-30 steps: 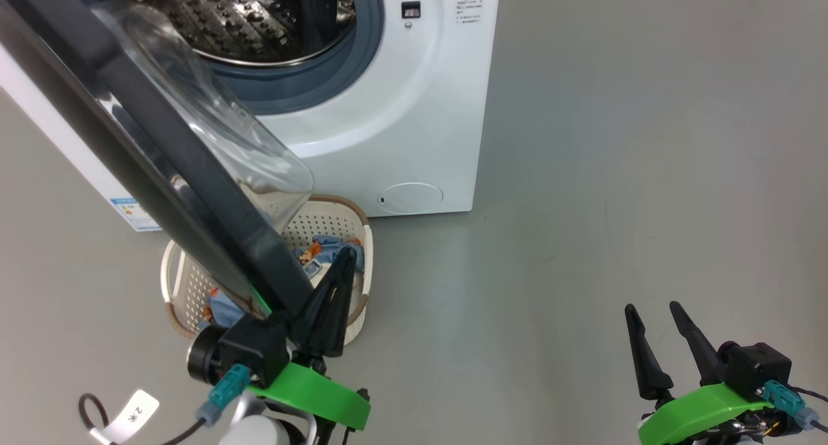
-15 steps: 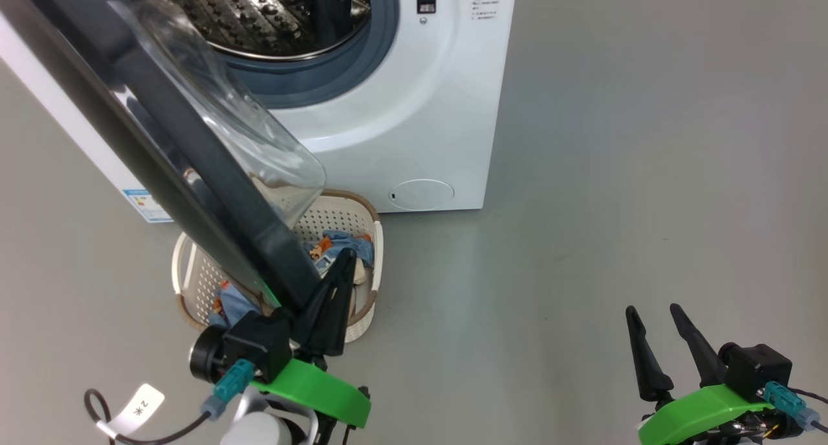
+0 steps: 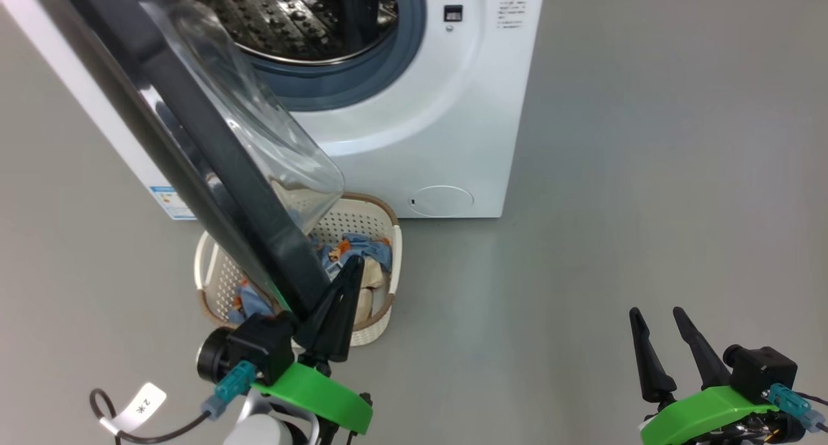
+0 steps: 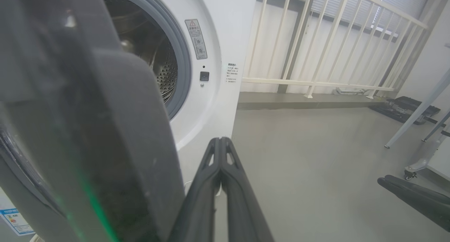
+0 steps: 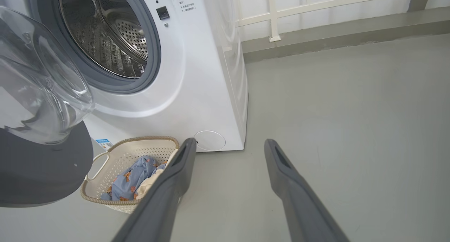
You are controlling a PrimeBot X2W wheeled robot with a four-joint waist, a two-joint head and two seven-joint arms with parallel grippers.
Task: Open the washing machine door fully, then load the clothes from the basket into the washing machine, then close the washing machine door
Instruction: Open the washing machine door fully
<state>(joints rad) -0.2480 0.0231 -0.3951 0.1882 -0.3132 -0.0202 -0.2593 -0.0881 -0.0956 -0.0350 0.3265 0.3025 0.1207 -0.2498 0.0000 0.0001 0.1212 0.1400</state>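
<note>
The washing machine [image 3: 453, 108] stands open, its steel drum [image 3: 304, 18] bare. The washing machine door [image 3: 213, 167] swings out toward me, its glass bowl [image 3: 272, 134] hanging over the basket [image 3: 396, 251]. The clothes [image 3: 362, 248] lie in the basket, blue printed fabric with a cream piece, partly hidden by the door. My left gripper [image 3: 354, 262] is shut, fingers pressed together right beside the door's black lower rim [image 4: 105, 136]. My right gripper [image 3: 656, 312] is open and holds nothing, low at the right over bare floor. From the right wrist, the basket [image 5: 116, 157] and the clothes [image 5: 133, 175] lie ahead to the left.
Grey floor [image 3: 614, 173] spreads to the machine's right. A white railing [image 4: 316, 41] runs behind the machine. A table leg with a caster [image 4: 415, 164] and dark items stand at the far right. A tagged cable [image 3: 139, 406] hangs by my left wrist.
The head camera has moved, so the whole picture has slid right and slightly down. My left gripper stays shut against the door's rim. The right gripper holds its place.
</note>
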